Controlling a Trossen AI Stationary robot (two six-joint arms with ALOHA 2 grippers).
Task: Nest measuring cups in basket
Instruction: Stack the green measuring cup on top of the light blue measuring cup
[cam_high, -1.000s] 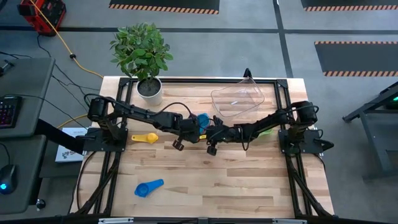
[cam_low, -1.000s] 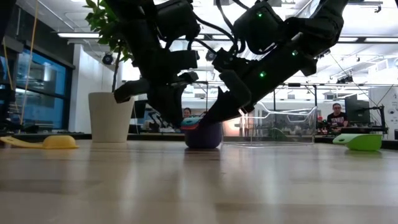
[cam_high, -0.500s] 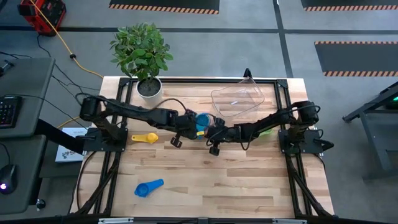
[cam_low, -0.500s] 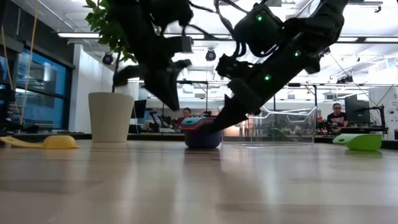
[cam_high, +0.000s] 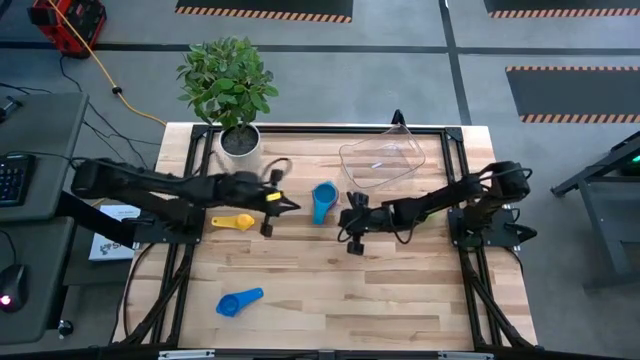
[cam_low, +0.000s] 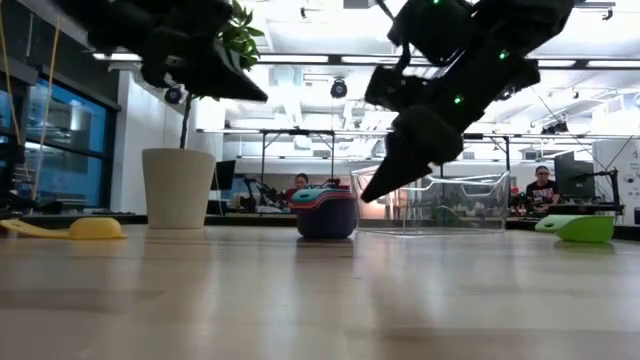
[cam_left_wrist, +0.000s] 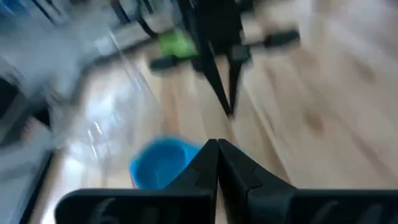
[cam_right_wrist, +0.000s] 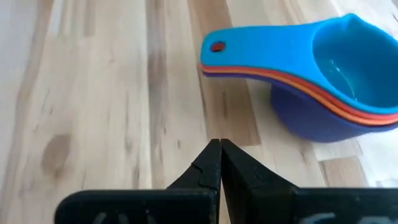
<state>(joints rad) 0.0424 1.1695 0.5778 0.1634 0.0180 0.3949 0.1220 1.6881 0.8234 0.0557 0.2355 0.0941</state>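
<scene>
No readable text, labels or numbers anywhere.
Faint print on a white sheet (cam_high: 118, 213) beside the wooden table's (cam_high: 330, 290) left edge, too small to read.

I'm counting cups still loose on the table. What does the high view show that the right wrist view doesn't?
Only the high view shows the yellow cup, the separate blue cup, the clear basket, the plant pot and both hands, the left hand and right hand, lifted off the stack. Only the right wrist view shows the orange and red rims layered under the top cup, over a dark blue one. Both show the nested stack on the table, outside the basket.
</scene>
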